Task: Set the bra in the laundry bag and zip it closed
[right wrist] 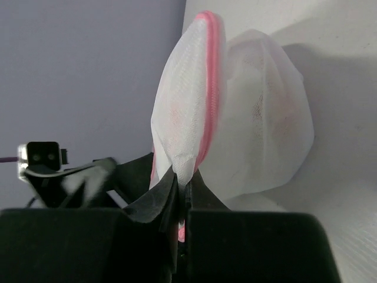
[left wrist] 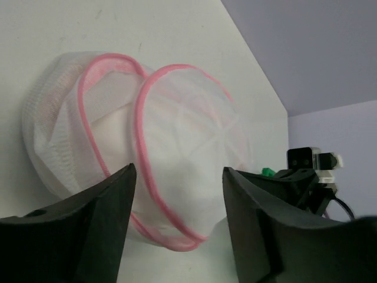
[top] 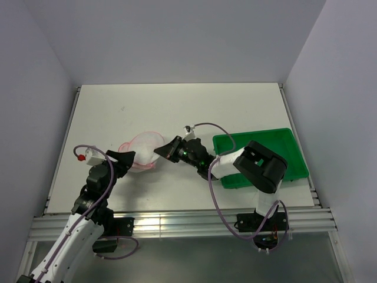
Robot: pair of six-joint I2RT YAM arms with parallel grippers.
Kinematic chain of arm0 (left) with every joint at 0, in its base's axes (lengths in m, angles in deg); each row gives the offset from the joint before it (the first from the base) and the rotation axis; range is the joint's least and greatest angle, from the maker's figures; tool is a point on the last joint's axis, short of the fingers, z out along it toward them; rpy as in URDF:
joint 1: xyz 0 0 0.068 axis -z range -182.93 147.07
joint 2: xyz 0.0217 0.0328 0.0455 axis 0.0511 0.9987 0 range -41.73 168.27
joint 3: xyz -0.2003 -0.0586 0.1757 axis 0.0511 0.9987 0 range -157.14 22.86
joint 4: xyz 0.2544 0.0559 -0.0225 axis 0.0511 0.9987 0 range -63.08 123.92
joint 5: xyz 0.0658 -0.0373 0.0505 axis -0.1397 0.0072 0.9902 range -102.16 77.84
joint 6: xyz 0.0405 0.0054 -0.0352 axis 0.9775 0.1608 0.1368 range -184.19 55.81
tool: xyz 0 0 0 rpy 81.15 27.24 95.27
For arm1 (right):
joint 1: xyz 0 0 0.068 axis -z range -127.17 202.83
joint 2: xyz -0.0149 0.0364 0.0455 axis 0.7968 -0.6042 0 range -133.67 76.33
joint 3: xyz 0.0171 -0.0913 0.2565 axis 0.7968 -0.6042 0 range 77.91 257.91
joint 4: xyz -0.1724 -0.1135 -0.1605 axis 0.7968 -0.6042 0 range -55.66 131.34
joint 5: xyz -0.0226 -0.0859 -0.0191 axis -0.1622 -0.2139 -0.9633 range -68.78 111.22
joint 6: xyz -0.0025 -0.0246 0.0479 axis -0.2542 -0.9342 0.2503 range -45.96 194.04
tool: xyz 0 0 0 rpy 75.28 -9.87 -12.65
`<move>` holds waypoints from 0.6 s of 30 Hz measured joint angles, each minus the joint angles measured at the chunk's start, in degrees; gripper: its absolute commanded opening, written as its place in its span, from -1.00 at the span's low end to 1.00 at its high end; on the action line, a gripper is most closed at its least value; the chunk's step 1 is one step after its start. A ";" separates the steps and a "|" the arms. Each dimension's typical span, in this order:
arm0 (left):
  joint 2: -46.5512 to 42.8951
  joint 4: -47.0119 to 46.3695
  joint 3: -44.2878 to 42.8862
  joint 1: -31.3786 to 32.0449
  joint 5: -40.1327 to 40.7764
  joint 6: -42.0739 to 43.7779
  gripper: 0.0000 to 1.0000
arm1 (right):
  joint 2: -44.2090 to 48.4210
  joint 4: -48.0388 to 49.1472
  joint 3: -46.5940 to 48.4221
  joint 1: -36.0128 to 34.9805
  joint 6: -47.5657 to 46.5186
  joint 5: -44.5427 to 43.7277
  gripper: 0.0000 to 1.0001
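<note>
So the laundry bag (top: 143, 148) is sitting a bit left of the middle of the tabletop, propped up on its side with both dome halves standing and the mouth gaping a little. The right gripper (right wrist: 181, 186) is pinching one half at the bag's right side, well above the table, jaws clamped tight on the mesh right by the pink zip trim (right wrist: 212, 71). My guess is it's doing that to keep the half upright and taut, so the floppy mesh isn't sagging while the zip gets worked.

The left gripper (left wrist: 179, 177) is coming in from the other side with its jaws standing apart, gripping nothing. The closest dome is bulging in the gap ahead of its fingers, and I can't tell if they're touching it. It looks like it's lining up for the rim or the zip pull, though I can't make out the pull anywhere.

The bra (left wrist: 112, 135) seems to be inside already: something smooth and pale is showing in the slot between the two pink rims. So I'm reading this as the closing stage, zip not done yet.

The green tray (top: 274, 141) is sitting by the right edge, not involved.
</note>
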 measured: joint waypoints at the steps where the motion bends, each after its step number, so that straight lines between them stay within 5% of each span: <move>1: 0.57 0.72 -1.07 0.00 -0.15 0.63 0.72 | 0.02 0.07 -0.07 0.00 0.04 -0.24 -1.00; 4: 2.47 2.47 -6.21 0.00 -1.16 3.74 0.96 | 0.33 -0.07 -0.52 -0.02 -0.20 -1.14 -1.00; 8: 4.92 4.35 -13.05 0.00 -5.03 8.09 0.89 | 1.75 -1.51 -0.79 -0.39 -0.90 -3.30 -1.00; 12: 6.69 5.27 -16.09 1.40 -10.10 10.58 0.26 | 3.30 -2.86 -0.79 -0.42 -1.97 -5.88 -1.00; 13: 6.93 5.49 -16.11 2.62 -10.64 10.71 -0.15 | 3.61 -3.23 -0.79 -0.50 -2.23 -6.34 -1.00; 18: 7.06 6.82 -14.73 14.23 -9.46 8.90 -0.31 | 4.39 -4.83 -0.76 -0.76 -3.48 -7.98 -1.00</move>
